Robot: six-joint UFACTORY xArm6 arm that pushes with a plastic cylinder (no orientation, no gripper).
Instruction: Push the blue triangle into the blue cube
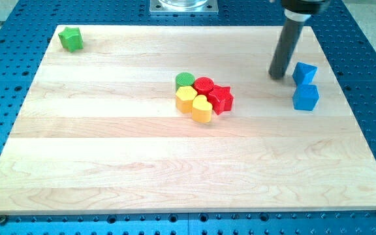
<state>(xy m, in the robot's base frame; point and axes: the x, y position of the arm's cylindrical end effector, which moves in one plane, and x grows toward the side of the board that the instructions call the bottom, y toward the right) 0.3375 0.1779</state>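
my tip stood just left of the blue triangle, which sat against the blue cube near the board's right edge.

the rod carried no jaws and held nothing; whether it touched the triangle was hard to tell. the triangle lay just above the cube, seemingly touching. nothing stood between them. mid-board huddled a green cylinder, red cylinder, red star, yellow hexagon and yellow heart; a green star sat far off, top left, on the wooden board.
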